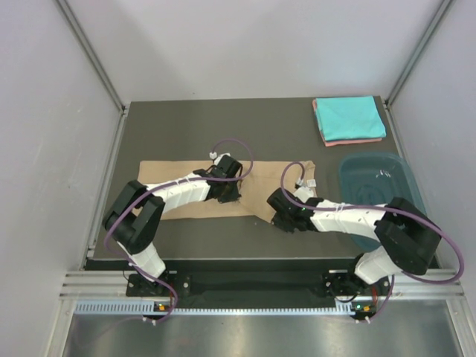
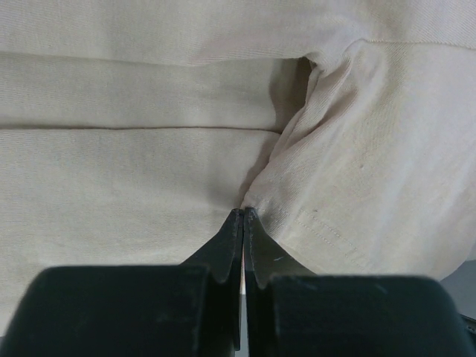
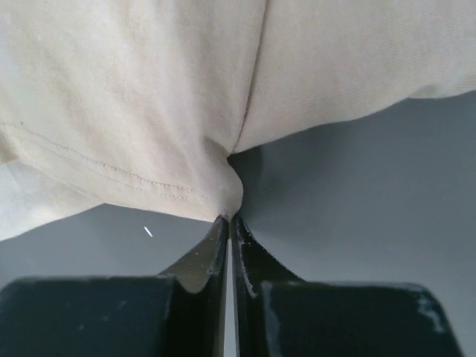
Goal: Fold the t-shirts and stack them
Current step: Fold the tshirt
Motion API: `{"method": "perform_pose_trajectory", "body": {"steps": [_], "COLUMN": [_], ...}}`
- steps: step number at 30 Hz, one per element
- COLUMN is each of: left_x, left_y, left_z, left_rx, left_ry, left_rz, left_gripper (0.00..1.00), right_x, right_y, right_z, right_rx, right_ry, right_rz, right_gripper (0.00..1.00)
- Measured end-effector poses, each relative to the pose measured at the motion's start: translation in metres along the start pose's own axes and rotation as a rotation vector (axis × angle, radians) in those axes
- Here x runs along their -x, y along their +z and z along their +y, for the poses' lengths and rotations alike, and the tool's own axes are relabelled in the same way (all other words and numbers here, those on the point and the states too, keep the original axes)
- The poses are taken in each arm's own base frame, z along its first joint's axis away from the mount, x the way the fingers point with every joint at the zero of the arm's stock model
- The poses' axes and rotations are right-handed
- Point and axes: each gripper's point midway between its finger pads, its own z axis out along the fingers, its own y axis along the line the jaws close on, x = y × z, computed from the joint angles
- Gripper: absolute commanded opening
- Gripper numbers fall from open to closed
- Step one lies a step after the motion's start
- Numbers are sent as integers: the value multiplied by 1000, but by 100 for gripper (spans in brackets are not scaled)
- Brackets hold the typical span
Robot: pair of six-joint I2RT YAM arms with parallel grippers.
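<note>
A tan t-shirt lies spread across the middle of the dark table. My left gripper sits over the shirt's middle, shut on a pinch of tan cloth that gathers into folds at the fingertips. At the shirt's near right edge, my right gripper is shut on a hemmed fold of the same shirt, which bunches at its tips. A folded turquoise t-shirt rests on a folded salmon-pink one at the back right.
A dark teal plastic tub stands at the right, just behind my right forearm. The table's bare surface shows under the lifted hem. Metal frame posts and white walls close in the sides and back.
</note>
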Motion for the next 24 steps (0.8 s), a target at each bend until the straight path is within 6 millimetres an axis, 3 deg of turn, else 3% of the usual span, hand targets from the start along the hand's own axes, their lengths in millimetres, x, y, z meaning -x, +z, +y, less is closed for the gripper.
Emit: {"method": "perform_pose_trajectory", "body": {"steps": [5,13,24], "left_x": [0,-5,-11], "left_y": [0,-3,-5], "left_z": [0,-1,-4], "left_rx": [2,8,-3], "left_ry": [-7,-36,-75], "left_rz": [1,31,66], "left_gripper": [0,0,0], "right_x": [5,26,29], "right_y": [-2,-27,-28], "right_z": [-7,-6,-14], "right_rx": [-29,8,-18], "right_ry": [-7,-31,-84], "right_rz": [-26,-100,-120], "right_gripper": [0,0,0]}}
